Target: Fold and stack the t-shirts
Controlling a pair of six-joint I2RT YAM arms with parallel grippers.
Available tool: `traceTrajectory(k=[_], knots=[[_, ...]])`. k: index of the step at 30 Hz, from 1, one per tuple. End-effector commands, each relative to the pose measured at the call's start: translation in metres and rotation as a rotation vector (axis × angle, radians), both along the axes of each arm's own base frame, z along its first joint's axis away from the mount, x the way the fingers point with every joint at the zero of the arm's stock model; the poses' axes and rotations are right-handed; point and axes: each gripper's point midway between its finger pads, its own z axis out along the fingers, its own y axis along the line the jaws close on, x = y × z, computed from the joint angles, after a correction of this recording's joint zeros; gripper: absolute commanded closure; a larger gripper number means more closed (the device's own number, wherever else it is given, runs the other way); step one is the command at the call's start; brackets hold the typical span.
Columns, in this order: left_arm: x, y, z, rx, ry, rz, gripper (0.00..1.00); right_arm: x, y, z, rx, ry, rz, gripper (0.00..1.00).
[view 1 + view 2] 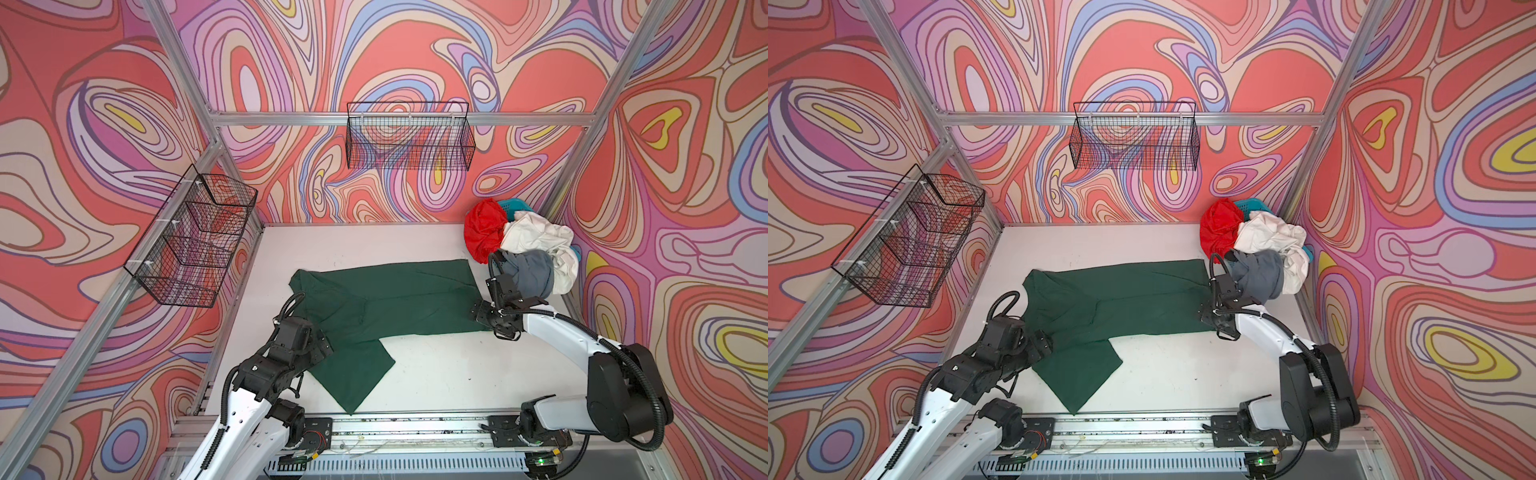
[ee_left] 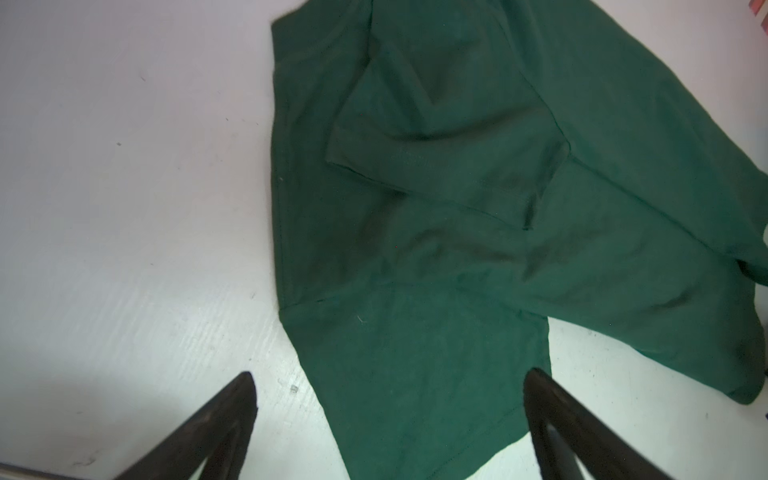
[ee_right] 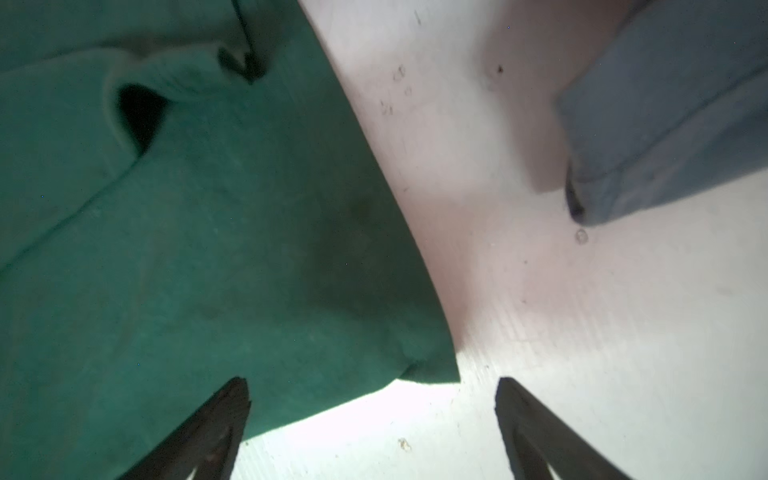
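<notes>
While dark green t-shirt (image 1: 395,299) lies flat on table (image 1: 449,374), long axis side to side, we hover both pincers wide open, empty: left gripper (image 2: 389,374) over left-end flap, right gripper (image 3: 370,380) at right-end near corner.

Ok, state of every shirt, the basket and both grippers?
green t-shirt: flat on table, partly folded.
red t-shirt: crumpled, unfolded.
off-white t-shirt: crumpled, unfolded.
grey-blue t-shirt: crumpled, unfolded.
turquoise basket: mostly covered by shirts.
left gripper: open, empty.
right gripper: open, empty.
</notes>
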Motion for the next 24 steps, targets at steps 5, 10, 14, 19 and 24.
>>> traceTrajectory(k=[5,10,14,19,24], knots=[[-0.031,-0.014,-0.036,0.014,0.154,-0.018,0.02,-0.010,-0.007,-0.016,0.025,0.028,-0.074,0.11],[-0.048,-0.018,-0.061,-0.001,0.209,-0.017,0.05,-0.011,-0.010,-0.015,0.016,0.013,-0.089,0.21],[-0.060,-0.025,-0.077,0.007,0.247,-0.053,0.06,-0.011,-0.012,-0.018,0.007,0.016,-0.090,0.27],[-0.065,-0.028,-0.091,0.053,0.254,-0.088,0.05,-0.009,-0.009,-0.020,0.029,0.017,-0.082,0.30],[-0.065,-0.036,-0.107,0.063,0.287,-0.127,0.10,-0.010,-0.007,-0.024,0.042,0.016,-0.080,0.33]])
